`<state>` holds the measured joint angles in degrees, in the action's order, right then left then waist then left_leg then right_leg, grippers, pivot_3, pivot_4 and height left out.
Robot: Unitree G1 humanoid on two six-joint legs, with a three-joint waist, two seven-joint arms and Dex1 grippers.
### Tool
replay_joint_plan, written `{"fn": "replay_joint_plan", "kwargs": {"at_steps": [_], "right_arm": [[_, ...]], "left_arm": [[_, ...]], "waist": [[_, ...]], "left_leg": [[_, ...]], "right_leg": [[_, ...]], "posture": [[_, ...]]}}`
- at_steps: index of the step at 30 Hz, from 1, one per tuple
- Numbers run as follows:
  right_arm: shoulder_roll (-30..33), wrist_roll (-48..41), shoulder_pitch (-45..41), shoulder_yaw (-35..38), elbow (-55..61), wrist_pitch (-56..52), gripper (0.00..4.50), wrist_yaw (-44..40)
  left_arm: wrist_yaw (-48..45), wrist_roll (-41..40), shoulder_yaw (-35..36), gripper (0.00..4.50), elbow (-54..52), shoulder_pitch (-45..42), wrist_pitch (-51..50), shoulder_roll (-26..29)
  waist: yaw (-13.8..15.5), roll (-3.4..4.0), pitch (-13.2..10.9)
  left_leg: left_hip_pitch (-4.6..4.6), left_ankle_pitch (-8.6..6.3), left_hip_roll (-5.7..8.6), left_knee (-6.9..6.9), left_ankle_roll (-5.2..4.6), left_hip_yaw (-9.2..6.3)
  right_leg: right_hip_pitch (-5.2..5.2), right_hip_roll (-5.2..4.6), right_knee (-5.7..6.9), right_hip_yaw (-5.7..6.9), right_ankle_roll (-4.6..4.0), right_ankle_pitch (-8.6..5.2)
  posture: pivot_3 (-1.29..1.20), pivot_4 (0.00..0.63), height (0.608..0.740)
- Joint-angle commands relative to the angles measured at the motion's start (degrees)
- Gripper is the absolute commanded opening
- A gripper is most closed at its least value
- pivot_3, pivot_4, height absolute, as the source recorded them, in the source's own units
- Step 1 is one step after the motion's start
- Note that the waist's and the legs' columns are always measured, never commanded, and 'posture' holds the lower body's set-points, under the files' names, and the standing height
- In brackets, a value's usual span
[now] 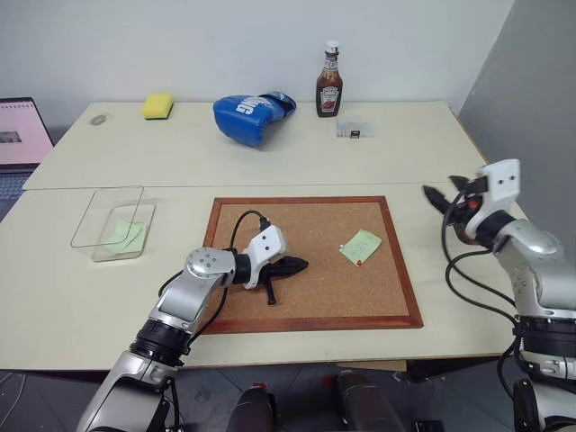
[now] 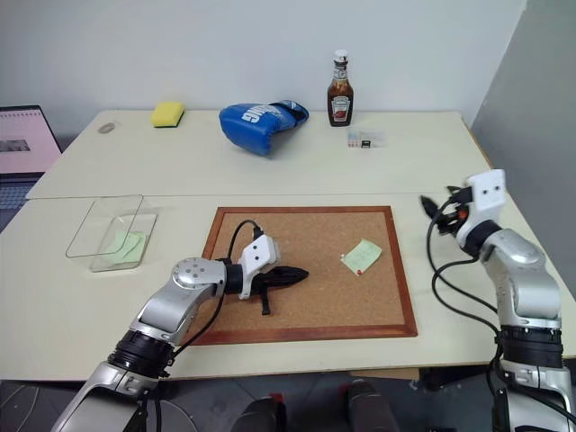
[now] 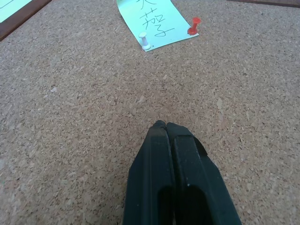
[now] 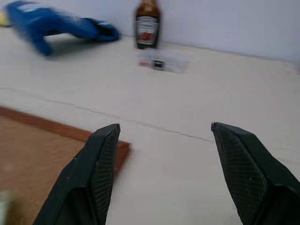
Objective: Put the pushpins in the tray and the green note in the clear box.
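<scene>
The left claw (image 1: 292,266) rests pinched together and empty on the cork board (image 1: 315,310). Ahead, a green note (image 1: 361,246) remains pinned by a white pushpin (image 3: 145,40) and a red pushpin (image 3: 193,26); the right claw (image 1: 443,200) hangs spread beside the board. Another green slip (image 1: 124,235) already lies in the clear box (image 1: 90,222).

Two green notes (image 1: 361,245), two pushpins (image 3: 193,26), one bottle (image 1: 329,83).

The table is viewed from above and in front by both eye views, with the cork board (image 1: 315,261) at lower centre. The board's surface is seen from very close in the left wrist view, the green note (image 3: 154,21) at upper centre. The ketchup bottle (image 4: 148,23), shared with the eye views, is faced from low over the table in the right wrist view.
</scene>
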<state>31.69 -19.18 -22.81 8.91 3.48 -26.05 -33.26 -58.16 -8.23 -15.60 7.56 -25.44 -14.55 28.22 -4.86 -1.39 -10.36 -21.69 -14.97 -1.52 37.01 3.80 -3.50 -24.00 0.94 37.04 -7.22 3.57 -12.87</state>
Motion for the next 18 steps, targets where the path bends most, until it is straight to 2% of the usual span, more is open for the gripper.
{"fn": "replay_joint_plan", "kwargs": {"at_steps": [1,10,18], "right_arm": [[1.3,0.2,3.0,-7.1,8.0,0.2,3.29,-6.2],[0.3,1.3,5.9,-15.2,9.9,1.0,3.29,-10.5],[-1.1,4.2,8.8,-18.1,7.0,3.6,3.29,-10.8]], "left_arm": [[-0.4,1.6,-1.7,0.00,1.3,1.2,-1.1,0.1],[-0.5,1.9,-1.6,0.00,1.1,1.2,-0.8,0.6],[-0.2,2.0,-1.5,0.00,0.9,1.4,-0.5,0.6]], "waist": [[0.0,0.00,0.0],[0.0,0.00,0.0],[0.0,-0.01,0.0]], "left_leg": [[-0.01,0.00,0.00,-0.01,0.00,0.00],[-0.02,0.00,-0.01,0.03,0.00,-0.01],[-0.02,0.00,0.00,0.03,0.00,-0.01]], "right_leg": [[-0.01,0.00,-0.01,0.00,0.00,0.00],[-0.02,0.00,0.00,0.02,-0.01,-0.01],[-0.03,0.00,-0.01,0.02,-0.01,-0.01]], "posture": [[0.00,0.150,0.740],[0.00,0.150,0.740],[0.00,0.150,0.740]]}}
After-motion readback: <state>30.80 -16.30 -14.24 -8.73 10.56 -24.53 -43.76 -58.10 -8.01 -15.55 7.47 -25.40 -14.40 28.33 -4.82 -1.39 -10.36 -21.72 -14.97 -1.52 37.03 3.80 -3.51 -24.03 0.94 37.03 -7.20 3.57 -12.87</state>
